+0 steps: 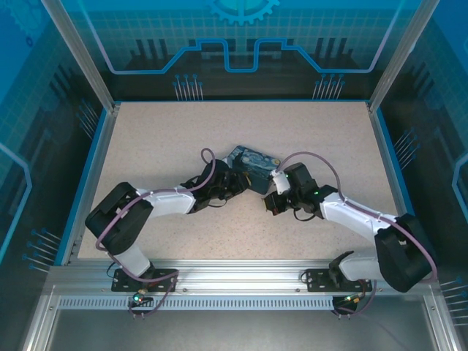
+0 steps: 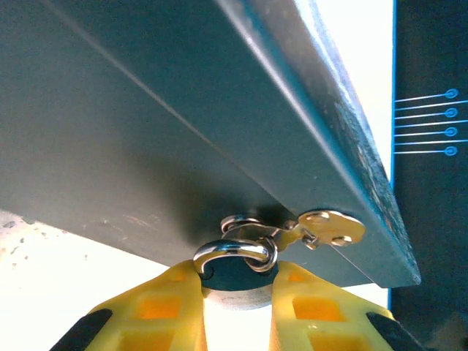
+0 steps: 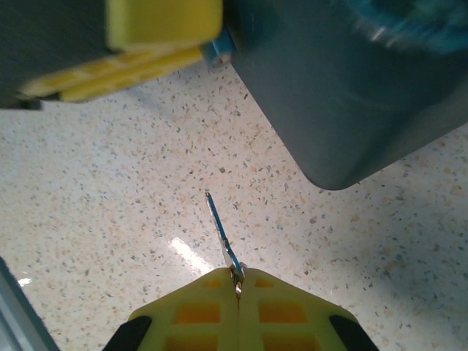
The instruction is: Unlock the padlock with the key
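Speckled beige tabletop lies inside blue-panelled walls, and the painted tin sits near its middle, with both arms bent inward, low over the table, to meet beside it. We see the left gripper closed on the padlock, whose thin shackle appears threaded through the tin's metal latch, right against the tin's side. The right gripper pinches the key by its head, jaws shut, the blade pointing out over the table toward the tin and apart from the lock. We judge the step in hand is bringing key to keyhole. We would line the blade up with the keyway first, approach straight and slowly, and hold the lock firm so it cannot swing. We cannot make out the keyhole itself.
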Robot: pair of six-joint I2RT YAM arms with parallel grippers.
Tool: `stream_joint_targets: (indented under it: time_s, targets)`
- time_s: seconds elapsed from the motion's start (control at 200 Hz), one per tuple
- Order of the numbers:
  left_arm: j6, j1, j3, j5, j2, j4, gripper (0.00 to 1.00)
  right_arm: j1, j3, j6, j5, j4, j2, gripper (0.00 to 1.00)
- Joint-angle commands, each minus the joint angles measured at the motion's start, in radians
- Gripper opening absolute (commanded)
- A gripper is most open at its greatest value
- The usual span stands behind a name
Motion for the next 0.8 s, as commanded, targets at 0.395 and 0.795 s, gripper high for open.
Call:
stream_joint_targets:
  time_s: [0.395, 0.795]
  targets:
    - [-0.073, -0.022, 0.051, 0.044, -0.042, 0.007, 0.08, 0.039, 0.106, -0.176, 0.067, 0.019, 0.077, 0.0]
    - [-0.07, -0.028, 0.055, 0.037, -0.04, 0.002, 0.08, 0.043, 0.141, -0.18, 0.114, 0.022, 0.116, 0.0]
